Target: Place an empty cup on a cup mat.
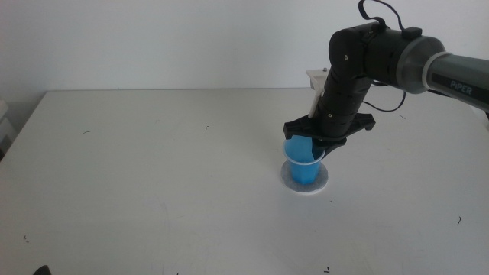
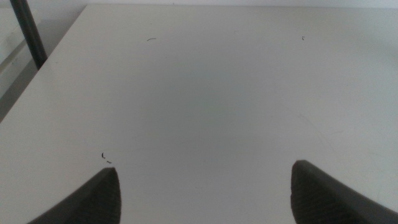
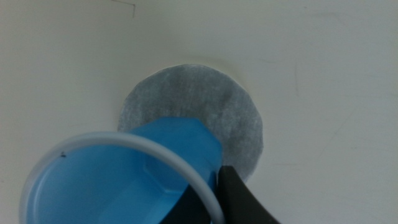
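Note:
The blue cup point(image 1: 303, 163) stands over the round grey cup mat point(image 1: 306, 183) right of the table's middle. My right gripper point(image 1: 317, 151) comes in from the right and is shut on the cup's rim at its right side. In the right wrist view the cup point(image 3: 118, 183) is empty and slightly tilted. Its base covers the near part of the mat point(image 3: 205, 102), and one dark jaw sits just outside the pale rim. I cannot tell whether the base touches the mat. My left gripper point(image 2: 205, 193) waits open over bare table at the near left.
A small white part is mounted on the right arm's wrist. A dark post point(image 2: 28, 31) stands beside the table's left edge. The white table point(image 1: 153, 168) stretches left of the cup.

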Action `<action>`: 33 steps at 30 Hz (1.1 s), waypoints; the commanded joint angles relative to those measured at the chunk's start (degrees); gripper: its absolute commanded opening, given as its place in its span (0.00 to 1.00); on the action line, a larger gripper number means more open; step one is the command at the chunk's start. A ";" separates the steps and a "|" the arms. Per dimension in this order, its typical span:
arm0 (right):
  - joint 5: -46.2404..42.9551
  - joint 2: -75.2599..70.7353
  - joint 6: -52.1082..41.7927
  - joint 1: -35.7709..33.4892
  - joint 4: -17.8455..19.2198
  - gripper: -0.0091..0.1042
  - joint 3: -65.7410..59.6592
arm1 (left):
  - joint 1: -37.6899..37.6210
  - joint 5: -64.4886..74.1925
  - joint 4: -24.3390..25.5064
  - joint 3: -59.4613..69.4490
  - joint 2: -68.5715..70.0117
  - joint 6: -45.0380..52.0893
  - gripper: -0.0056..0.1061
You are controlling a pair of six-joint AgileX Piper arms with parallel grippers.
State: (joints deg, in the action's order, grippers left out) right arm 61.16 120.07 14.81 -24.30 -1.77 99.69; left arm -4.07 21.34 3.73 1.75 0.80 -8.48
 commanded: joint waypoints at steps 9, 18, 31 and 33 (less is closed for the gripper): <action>-4.43 -1.06 -0.62 -0.14 0.96 0.07 1.86 | 0.06 -3.84 0.02 -0.34 0.18 -0.62 0.99; -3.68 -0.92 -0.56 -0.14 2.48 0.11 1.86 | 0.06 -3.84 0.02 -0.34 0.18 -0.62 0.99; -5.77 -5.56 -0.35 -0.14 2.27 0.74 1.86 | 0.06 -3.84 0.02 -0.34 0.18 -0.62 0.99; -5.39 -8.10 -0.40 0.00 3.17 0.80 1.86 | 0.06 -3.84 0.02 -0.34 0.18 -0.62 0.99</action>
State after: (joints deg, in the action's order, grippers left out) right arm 57.05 118.20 14.74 -24.33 0.00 100.03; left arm -4.07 21.34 3.73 1.75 0.80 -8.48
